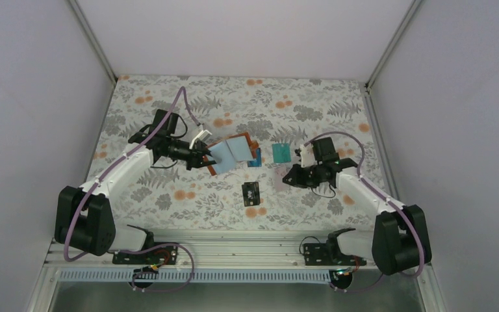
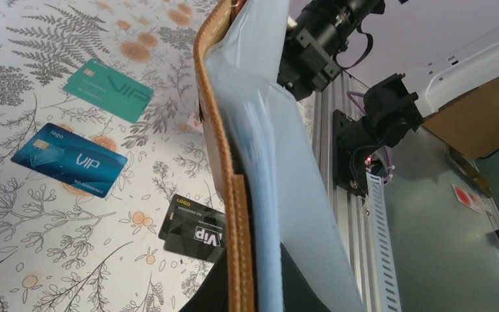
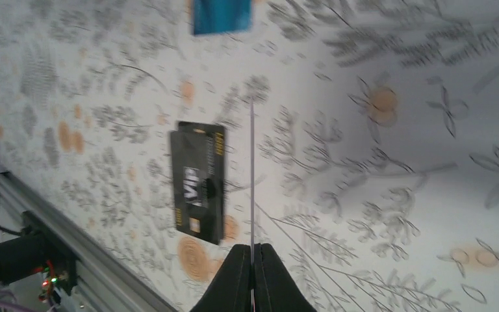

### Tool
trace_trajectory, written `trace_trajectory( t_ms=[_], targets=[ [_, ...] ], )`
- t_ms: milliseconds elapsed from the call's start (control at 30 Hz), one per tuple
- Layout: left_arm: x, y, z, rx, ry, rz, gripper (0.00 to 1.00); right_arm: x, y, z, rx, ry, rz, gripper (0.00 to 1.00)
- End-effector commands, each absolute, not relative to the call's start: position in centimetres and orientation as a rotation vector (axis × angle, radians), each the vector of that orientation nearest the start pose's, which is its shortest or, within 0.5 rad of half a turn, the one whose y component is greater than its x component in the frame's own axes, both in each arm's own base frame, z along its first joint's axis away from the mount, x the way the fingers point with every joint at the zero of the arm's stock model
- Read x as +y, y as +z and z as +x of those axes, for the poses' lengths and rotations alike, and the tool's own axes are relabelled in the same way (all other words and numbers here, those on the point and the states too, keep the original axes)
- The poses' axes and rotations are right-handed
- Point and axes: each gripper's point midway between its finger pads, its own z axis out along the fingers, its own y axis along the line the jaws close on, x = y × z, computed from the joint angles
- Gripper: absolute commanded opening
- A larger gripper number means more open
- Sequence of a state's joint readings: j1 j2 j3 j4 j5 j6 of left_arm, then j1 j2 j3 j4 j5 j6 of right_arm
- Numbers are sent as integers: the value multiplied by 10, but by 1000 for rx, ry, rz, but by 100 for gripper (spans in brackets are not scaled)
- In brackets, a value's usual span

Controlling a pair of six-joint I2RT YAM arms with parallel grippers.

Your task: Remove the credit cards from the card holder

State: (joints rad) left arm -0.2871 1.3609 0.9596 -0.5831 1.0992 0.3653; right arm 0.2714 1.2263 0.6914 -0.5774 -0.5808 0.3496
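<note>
table [image 1: 169,104]: floral cloth, grey ferns and orange blooms; carries all the loose cards.
left arm [image 1: 120,172]: reaches in from the left toward table centre.
right arm [image 1: 364,188]: bent in from the right, wrist turned toward centre.
card holder [image 1: 230,151]: brown leather bifold, spread open, pale blue-grey pockets facing the top camera. It sits near table centre, held at its left side. In the left wrist view the tan stitched edge and pale blue lining fill the middle. Cannot tell whether its far edge touches the table.
left gripper [image 1: 200,159]: clamped on the card holder's left end; dark fingers show at the bottom of the left wrist view, either side of the leather.
right gripper [image 3: 252,252]: fingers pinched narrow on the pale pink card, over the table right of centre.
pale pink card [image 3: 252,169]: seen edge-on as a thin upright line rising from between the fingers, above the table.
teal-green card [image 1: 281,153]: flat on the table, face up, right of the card holder, apart from it.
blue card [image 2: 68,159]: flat on the table, "VIP" face up, just beside the card holder's right edge in the top view.
black card [image 1: 251,190]: flat on the table, white marks up, nearer the arms than the card holder, left of the right gripper.
</note>
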Motion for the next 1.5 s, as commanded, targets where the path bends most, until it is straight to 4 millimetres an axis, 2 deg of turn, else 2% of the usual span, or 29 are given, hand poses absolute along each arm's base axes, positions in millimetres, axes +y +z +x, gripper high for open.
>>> trace_trajectory(
  t_ms=[0, 167, 300, 333, 400, 433, 467, 533, 567, 633, 667, 733, 800, 833, 867, 933, 1033, 1100, 1233, 1333, 1400, 1433, 1467],
  targets=[
    [-230, 210, 242, 1924, -1312, 1100, 3, 153, 58, 218, 2862, 872, 40, 4],
    [-231, 209, 243, 1929, -1317, 1093, 2, 161, 51, 211, 2906, 873, 20, 4],
    [-230, 210, 242, 1926, -1315, 1098, 2, 155, 46, 210, 2933, 805, 29, 4],
    [-230, 209, 242, 1927, -1316, 1096, 2, 151, 49, 214, 2930, 757, 46, 13],
    [-230, 209, 242, 1930, -1319, 1095, 2, 146, 58, 224, 2906, 692, 67, 40],
    [-230, 209, 243, 1929, -1319, 1095, 2, 142, 65, 230, 2890, 652, 75, 58],
    [-230, 209, 243, 1930, -1318, 1095, 2, 139, 78, 240, 2856, 609, 84, 73],
    [-230, 209, 242, 1925, -1320, 1099, 2, 127, 111, 256, 2768, 498, 108, 84],
    [-230, 209, 241, 1923, -1321, 1102, 2, 123, 133, 266, 2701, 465, 110, 88],
    [-231, 209, 240, 1916, -1330, 1108, 2, 126, 182, 282, 2550, 490, 55, 90],
    [-231, 210, 239, 1912, -1331, 1112, 2, 139, 208, 285, 2467, 581, -20, 90],
    [-231, 209, 239, 1910, -1337, 1113, 3, 176, 255, 277, 2280, 839, -249, 98],
    [-231, 208, 240, 1917, -1332, 1108, 2, 208, 287, 259, 2108, 1074, -450, 99],
    [-230, 207, 243, 1932, -1315, 1097, 2, 217, 294, 252, 2062, 1136, -504, 99],
    [-229, 204, 246, 1955, -1297, 1082, 3, 221, 298, 251, 2039, 1147, -522, 99],
    [-227, 197, 255, 2008, -1248, 1046, 2, 219, 293, 259, 2057, 1104, -494, 99],
    [-222, 183, 269, 2112, -1176, 1006, 2, 206, 284, 275, 2098, 986, -391, 99],
    [-216, 169, 285, 2242, -1129, 988, 2, 197, 276, 285, 2132, 911, -323, 99],
    [-195, 131, 316, 2493, -1160, 867, 2, 186, 260, 297, 2179, 871, -270, 99],
    [-186, 92, 320, 2635, -1145, 802, 2, 176, 248, 305, 2211, 872, -231, 99],
    [-186, 80, 322, 2678, -1155, 780, 3, 169, 241, 309, 2222, 880, -203, 99],
    [-186, 77, 324, 2693, -1159, 771, 7, 165, 238, 312, 2223, 883, -184, 99],
    [-186, 72, 326, 2709, -1154, 763, 18, 161, 236, 314, 2222, 889, -166, 99]
  ],
)
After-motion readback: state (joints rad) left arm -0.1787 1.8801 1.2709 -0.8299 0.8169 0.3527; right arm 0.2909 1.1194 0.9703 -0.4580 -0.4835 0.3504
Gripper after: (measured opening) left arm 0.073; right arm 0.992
